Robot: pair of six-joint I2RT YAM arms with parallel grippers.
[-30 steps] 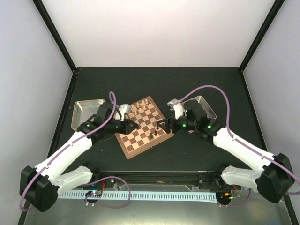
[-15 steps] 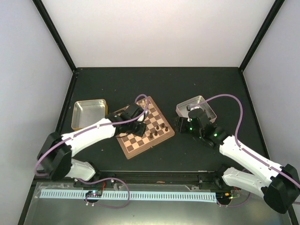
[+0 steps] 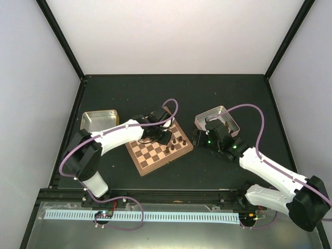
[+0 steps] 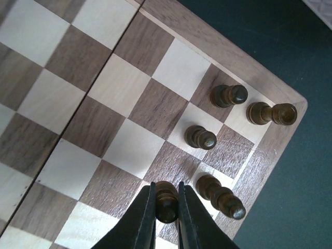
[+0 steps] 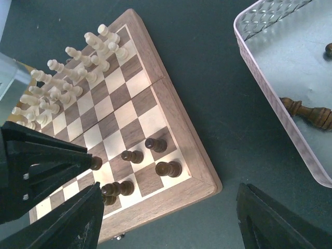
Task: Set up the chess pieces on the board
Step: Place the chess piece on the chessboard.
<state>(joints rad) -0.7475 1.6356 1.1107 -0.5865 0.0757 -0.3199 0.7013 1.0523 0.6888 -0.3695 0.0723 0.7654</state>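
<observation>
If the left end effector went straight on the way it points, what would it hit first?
Probably the board: the left end effector points down at it, shut on a dark piece, so that piece would touch a square first. Height is unclear.

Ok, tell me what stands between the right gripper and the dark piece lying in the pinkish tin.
Only the tin's wall: the open right gripper hangs outside it, and the dark piece lies just inside, uncovered from above.

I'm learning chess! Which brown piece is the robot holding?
The brown piece pinched in the left end effector. The five other brown pieces stand free nearby, untouched.
</observation>
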